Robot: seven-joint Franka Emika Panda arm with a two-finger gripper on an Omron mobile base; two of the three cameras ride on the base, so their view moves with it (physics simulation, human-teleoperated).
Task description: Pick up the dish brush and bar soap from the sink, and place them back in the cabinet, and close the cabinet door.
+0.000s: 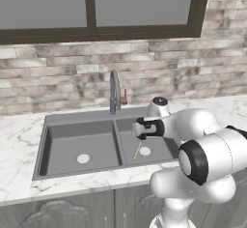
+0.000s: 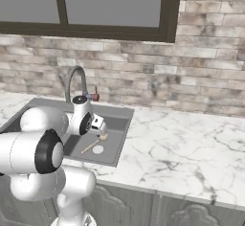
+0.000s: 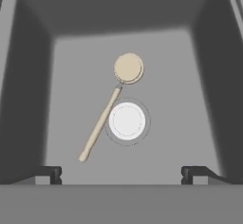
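From the left side, the sink (image 1: 77, 125) sat sunk into the marble tabletop (image 1: 19, 140) below a brick wall and a dark-framed window. The faucet (image 1: 114, 91) rose at the back rim of the sink, over the divider between the two basins. The white arm reached over the right basin, and part of that basin was hidden behind it. Beside the arm, a short stretch of the dish brush (image 1: 138, 150) showed on the basin floor, next to the round drain (image 1: 145, 150). The left basin held just its own drain.

From the right side, the arm again hung over the sink's right basin. The brush lay on the basin floor, its round head toward the back wall of the sink and its handle running toward the front, right beside the drain. The bar soap could not be made out in the sink from here.

Looking down along the hand, the pincer (image 3: 121, 173) hovered above the basin with its two tips standing wide apart, gripping nothing. The brush lay slantwise on the floor below, the handle passing just beside the drain.
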